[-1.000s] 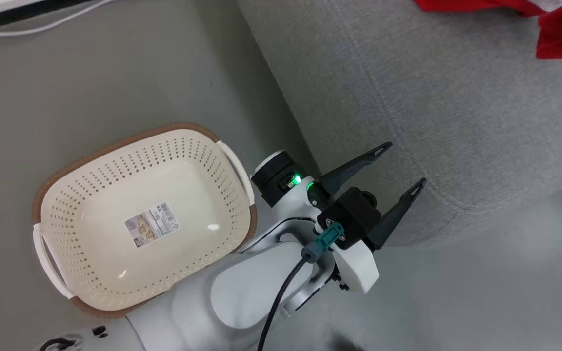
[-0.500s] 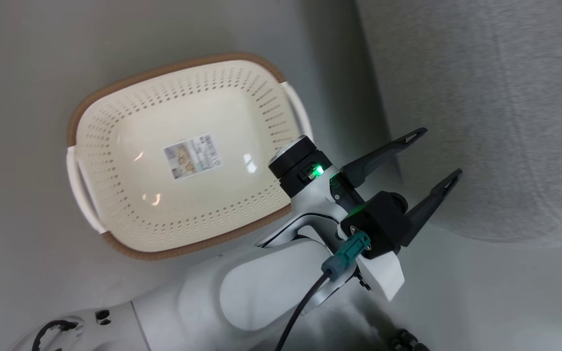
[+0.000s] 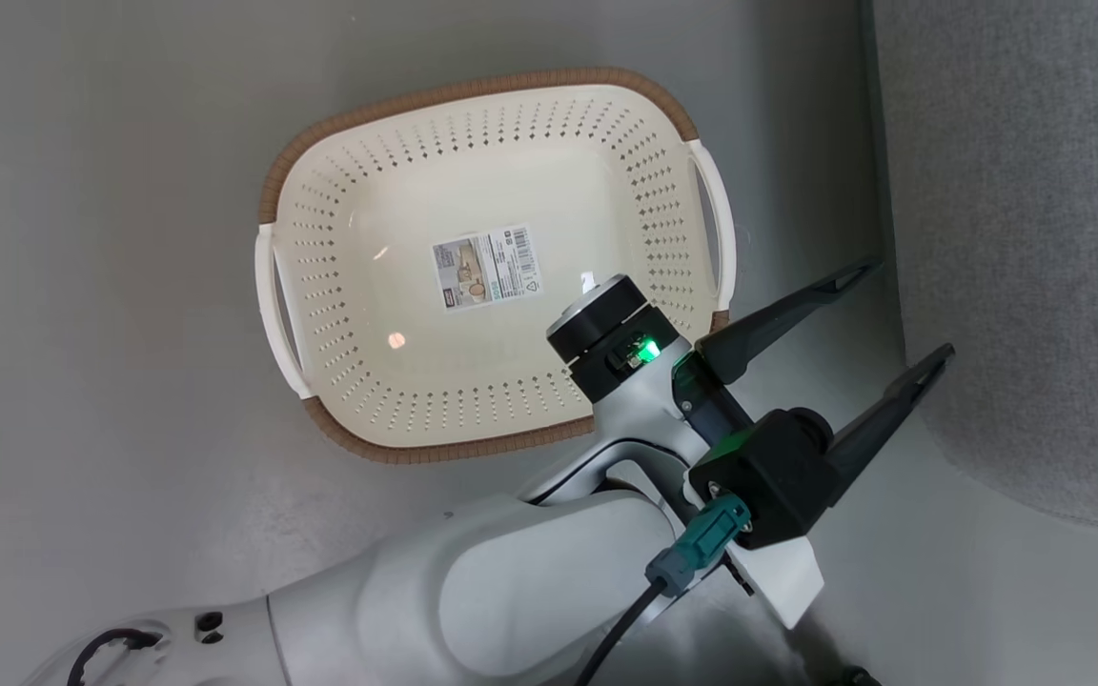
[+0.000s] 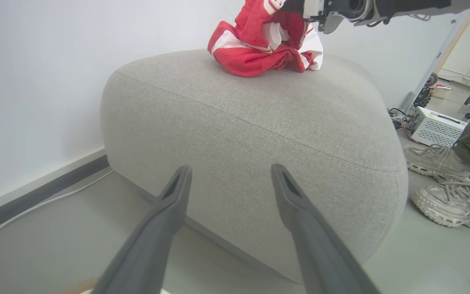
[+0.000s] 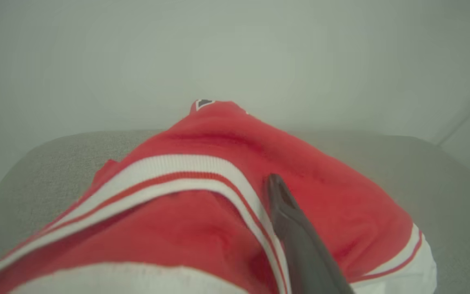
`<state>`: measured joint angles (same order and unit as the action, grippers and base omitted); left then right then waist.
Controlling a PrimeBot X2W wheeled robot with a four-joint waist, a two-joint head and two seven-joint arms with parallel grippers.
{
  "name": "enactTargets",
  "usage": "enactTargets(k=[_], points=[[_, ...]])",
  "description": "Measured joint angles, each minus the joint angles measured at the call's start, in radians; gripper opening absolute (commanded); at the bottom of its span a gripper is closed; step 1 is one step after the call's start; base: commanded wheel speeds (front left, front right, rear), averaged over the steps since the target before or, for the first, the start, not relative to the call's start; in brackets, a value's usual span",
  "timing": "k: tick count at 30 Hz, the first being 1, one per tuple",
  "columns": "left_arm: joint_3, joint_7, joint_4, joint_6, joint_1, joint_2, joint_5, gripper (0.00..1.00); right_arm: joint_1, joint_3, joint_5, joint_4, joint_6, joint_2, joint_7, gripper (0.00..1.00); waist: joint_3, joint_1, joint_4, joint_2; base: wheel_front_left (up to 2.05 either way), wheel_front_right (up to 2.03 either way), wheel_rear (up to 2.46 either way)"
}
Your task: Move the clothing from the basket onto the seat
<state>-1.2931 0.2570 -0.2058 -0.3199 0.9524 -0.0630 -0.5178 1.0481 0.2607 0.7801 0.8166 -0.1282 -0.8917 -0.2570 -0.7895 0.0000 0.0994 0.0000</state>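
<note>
Clothing (image 4: 259,61) lies bunched on the seat (image 4: 239,134), far past the fingers of the left gripper (image 4: 231,169), which are wide apart. It covers one finger of the right gripper (image 5: 231,179), which is opening.

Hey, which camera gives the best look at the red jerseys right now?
The left wrist view: the clothing sits as a whole heap on top of the seat. The right wrist view has it too close, blurred, one dark finger across it. The head view looks at the basket instead.
</note>
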Motion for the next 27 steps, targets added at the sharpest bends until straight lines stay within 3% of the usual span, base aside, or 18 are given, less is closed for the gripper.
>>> enactTargets(k=[12,18,27], points=[[0.036,0.0,0.017,-0.017,-0.088,0.005,-0.003,1.0,-0.328,-0.024,0.019,-0.143,0.0,0.017,0.0,1.0,0.148,0.0,-0.016,0.0,0.0,0.0,0.0],[0.115,0.0,-0.013,-0.003,-0.209,0.008,0.004,1.0,-0.502,-0.123,-0.007,-0.284,0.0,0.113,0.0,1.0,0.272,0.0,-0.032,0.0,0.0,0.0,0.0],[0.307,0.0,-0.025,0.059,-0.426,0.01,0.085,1.0,-0.659,-0.115,-0.087,-0.396,0.0,0.263,0.0,1.0,0.44,0.0,-0.067,0.0,0.0,0.0,0.0]])
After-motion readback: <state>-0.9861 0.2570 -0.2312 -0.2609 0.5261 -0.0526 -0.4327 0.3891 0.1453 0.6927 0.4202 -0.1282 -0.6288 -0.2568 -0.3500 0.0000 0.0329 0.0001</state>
